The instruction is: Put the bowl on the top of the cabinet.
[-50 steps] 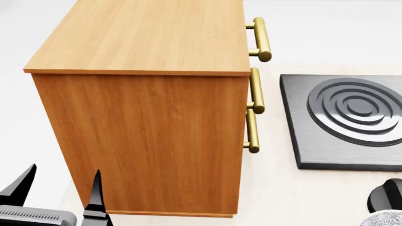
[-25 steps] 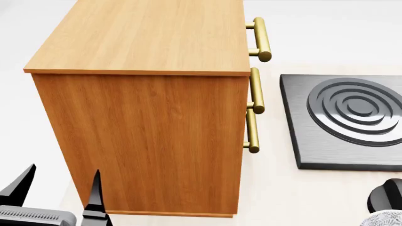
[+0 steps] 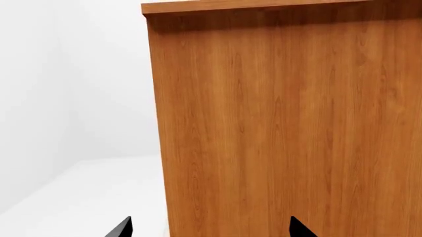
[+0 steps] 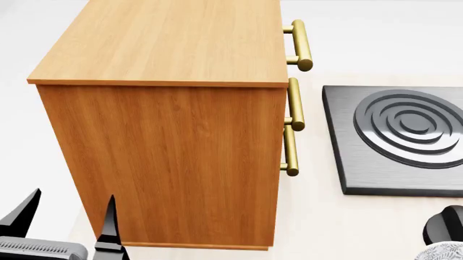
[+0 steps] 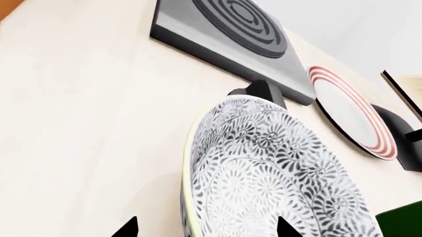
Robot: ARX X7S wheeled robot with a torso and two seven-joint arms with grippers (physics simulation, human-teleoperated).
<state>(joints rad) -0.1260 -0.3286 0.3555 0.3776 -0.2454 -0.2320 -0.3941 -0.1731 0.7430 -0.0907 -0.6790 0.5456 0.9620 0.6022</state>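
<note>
The bowl (image 5: 277,173), white with a dense grey-blue floral pattern, stands on the pale counter; only its edge shows in the head view (image 4: 445,252), at the bottom right corner. My right gripper (image 5: 205,231) is open, its two black tips on either side of the bowl's near rim. The cabinet (image 4: 166,49) is a tall orange-brown box with brass handles, at the centre left, and its flat top is bare. My left gripper (image 4: 69,216) is open and empty, close in front of the cabinet's side wall (image 3: 283,123).
A dark grey hob (image 4: 398,141) with ring grooves lies right of the cabinet. A black knob-like object (image 4: 443,223) stands between the hob and the bowl. A red-rimmed white plate (image 5: 349,113) lies beyond the bowl, and a green object (image 5: 400,223) to the bowl's right.
</note>
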